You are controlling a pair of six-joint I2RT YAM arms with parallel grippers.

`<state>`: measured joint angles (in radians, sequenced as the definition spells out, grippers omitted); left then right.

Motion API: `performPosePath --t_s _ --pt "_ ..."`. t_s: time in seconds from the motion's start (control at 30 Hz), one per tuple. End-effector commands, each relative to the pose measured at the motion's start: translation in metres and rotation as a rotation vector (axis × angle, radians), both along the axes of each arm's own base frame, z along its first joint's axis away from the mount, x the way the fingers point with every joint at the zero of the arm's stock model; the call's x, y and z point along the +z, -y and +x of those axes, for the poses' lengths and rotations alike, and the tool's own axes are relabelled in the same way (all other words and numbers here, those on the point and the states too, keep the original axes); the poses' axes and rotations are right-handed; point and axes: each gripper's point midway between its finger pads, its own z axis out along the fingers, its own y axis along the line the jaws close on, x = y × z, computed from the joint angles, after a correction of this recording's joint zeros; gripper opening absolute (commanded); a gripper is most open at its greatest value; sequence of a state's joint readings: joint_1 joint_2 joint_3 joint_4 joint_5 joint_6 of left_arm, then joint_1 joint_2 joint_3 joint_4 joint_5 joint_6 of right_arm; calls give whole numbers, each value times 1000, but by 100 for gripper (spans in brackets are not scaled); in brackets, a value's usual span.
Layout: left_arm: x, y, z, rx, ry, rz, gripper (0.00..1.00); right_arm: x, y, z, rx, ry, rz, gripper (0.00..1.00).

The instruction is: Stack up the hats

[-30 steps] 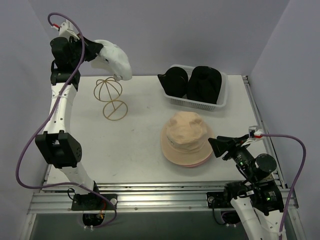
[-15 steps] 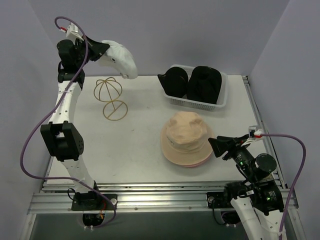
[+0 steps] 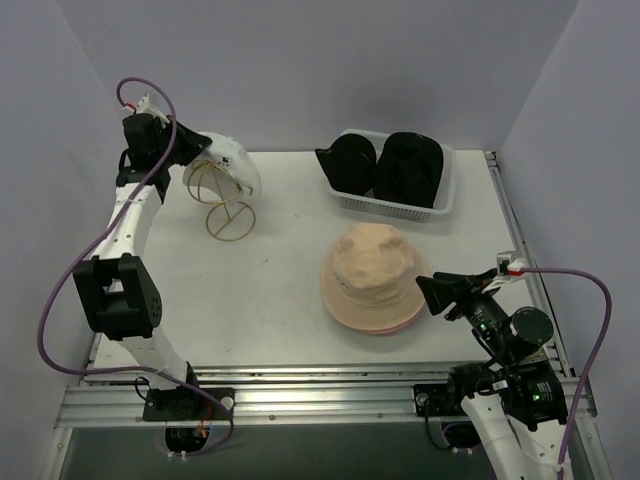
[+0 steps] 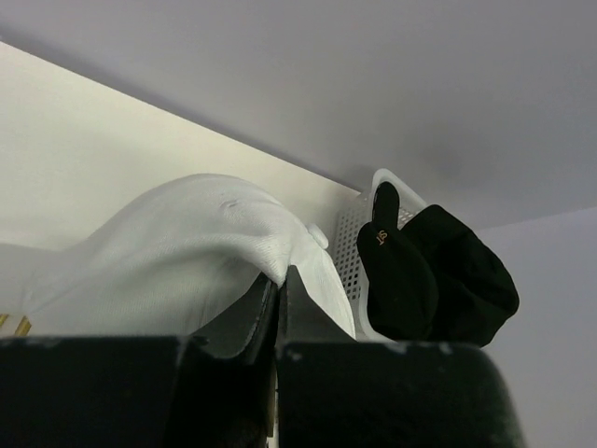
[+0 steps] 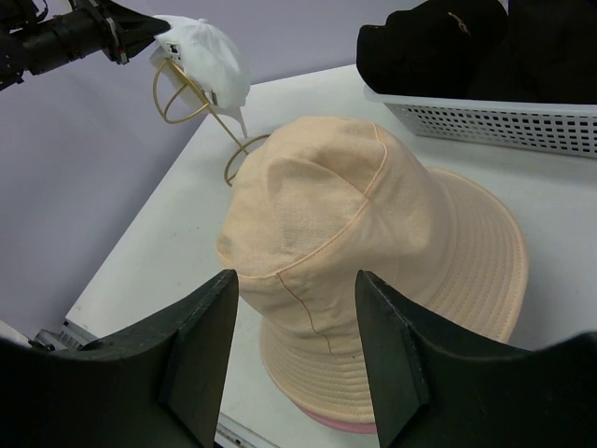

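Note:
My left gripper (image 3: 196, 152) is shut on the white cap (image 3: 232, 163), pinching its fabric (image 4: 187, 261), and holds it over the top of the gold wire frame (image 3: 222, 195). The tan bucket hat (image 3: 372, 275) sits on the pink hat, whose rim (image 5: 336, 425) shows beneath it, in the table's middle right. My right gripper (image 3: 432, 294) is open and empty just to the right of the tan hat (image 5: 373, 215). A black bucket hat (image 3: 408, 168) and a black cap (image 3: 348, 163) lie in the white mesh basket (image 3: 392, 206).
The basket stands at the back right, also in the right wrist view (image 5: 494, 121). The gold frame's round base (image 3: 230, 221) rests on the table at the back left. Grey walls close in on the left, back and right.
My left arm has come down with the white cap, from high above the table onto the gold frame. The right arm has not moved.

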<state>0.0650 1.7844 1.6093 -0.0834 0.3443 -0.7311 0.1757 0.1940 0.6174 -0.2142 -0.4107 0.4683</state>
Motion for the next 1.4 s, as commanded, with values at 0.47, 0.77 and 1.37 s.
performPosePath --t_s 0.47,0.77,1.37 --pt "51 -23 -52 70 -38 197 2 17 -2 -5 21 74 0 49" --pt "67 -15 -64 50 -41 139 2 19 -1 -11 19 87 8 50" --pt "104 -15 -76 49 -71 133 2 17 -1 -11 21 85 6 50"
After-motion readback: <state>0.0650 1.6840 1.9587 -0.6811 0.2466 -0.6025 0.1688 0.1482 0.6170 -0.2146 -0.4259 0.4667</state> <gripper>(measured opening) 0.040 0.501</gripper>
